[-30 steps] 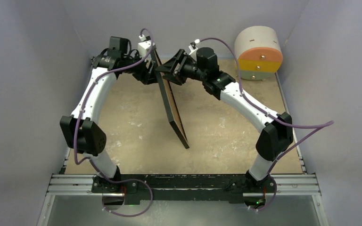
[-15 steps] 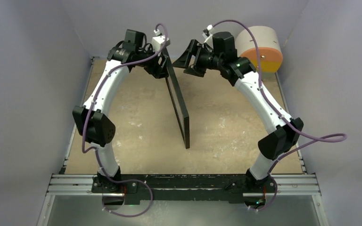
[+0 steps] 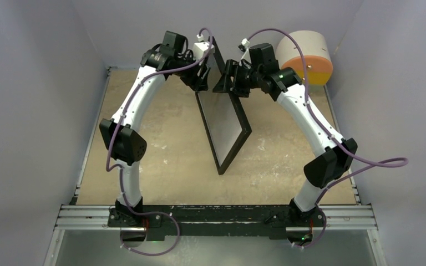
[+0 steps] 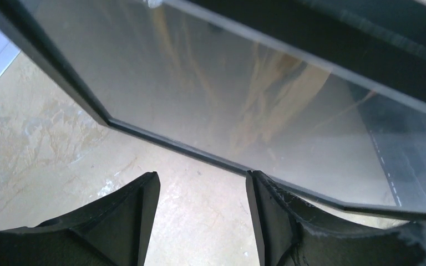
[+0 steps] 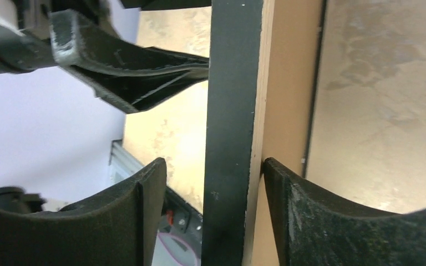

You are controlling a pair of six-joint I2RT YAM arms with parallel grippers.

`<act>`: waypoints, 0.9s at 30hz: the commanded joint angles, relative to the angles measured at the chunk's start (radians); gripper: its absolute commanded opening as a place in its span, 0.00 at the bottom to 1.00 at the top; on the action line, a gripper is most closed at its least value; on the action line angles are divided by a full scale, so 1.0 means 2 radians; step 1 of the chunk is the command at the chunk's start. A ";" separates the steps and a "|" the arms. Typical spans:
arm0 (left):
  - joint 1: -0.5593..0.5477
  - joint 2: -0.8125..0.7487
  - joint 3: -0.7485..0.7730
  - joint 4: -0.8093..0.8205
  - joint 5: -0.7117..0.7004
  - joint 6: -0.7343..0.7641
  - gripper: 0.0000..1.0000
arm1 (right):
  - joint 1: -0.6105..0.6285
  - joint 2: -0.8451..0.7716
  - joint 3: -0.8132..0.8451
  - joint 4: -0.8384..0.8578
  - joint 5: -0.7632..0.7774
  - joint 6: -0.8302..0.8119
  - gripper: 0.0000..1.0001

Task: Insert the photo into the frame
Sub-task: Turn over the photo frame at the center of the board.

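The frame [image 3: 224,124] stands tilted on one lower corner at the table's middle. Its black front and grey glossy pane face left. My left gripper [image 3: 202,77] is at its top left. In the left wrist view this gripper [image 4: 202,183] is open with only bare table between its fingers, and the frame's rail [image 4: 199,152] lies just beyond the tips. My right gripper [image 3: 226,83] straddles the frame's top edge [image 5: 230,138]. One finger [image 5: 288,210] rests on the brown back and the other stands clear of the black side. I cannot make out the photo.
A white drum with orange and yellow bands [image 3: 305,55] lies at the back right. Grey walls close in the table on three sides. A metal rail [image 3: 216,216] with the arm bases runs along the near edge. The left arm's finger [image 5: 144,72] reaches close to the frame's black edge.
Both arms have moved to the right. The frame has turned from edge-on to showing its front pane, its top swinging right. My right gripper drew off, then came back over the top edge.
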 commanded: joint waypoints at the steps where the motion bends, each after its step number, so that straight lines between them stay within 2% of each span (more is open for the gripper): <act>1: 0.003 -0.029 -0.033 -0.006 -0.029 0.026 0.61 | -0.002 -0.017 0.015 -0.053 0.070 -0.064 0.64; 4: 0.021 -0.064 -0.105 0.013 -0.029 0.039 0.61 | -0.003 -0.033 -0.016 -0.062 0.108 -0.085 0.61; 8: 0.077 -0.088 -0.204 0.041 -0.027 0.071 0.61 | -0.015 -0.066 -0.083 -0.047 0.128 -0.098 0.59; 11: 0.110 -0.093 -0.293 0.076 -0.056 0.100 0.60 | -0.031 -0.094 -0.144 -0.017 0.111 -0.097 0.53; 16: 0.117 -0.084 -0.412 0.150 -0.095 0.125 0.59 | -0.052 -0.132 -0.266 0.061 0.050 -0.071 0.39; 21: 0.116 -0.050 -0.454 0.188 -0.104 0.124 0.59 | -0.054 -0.152 -0.356 0.143 0.012 -0.030 0.33; 27: 0.112 -0.043 -0.477 0.208 -0.094 0.122 0.58 | -0.054 -0.156 -0.428 0.225 -0.022 -0.005 0.33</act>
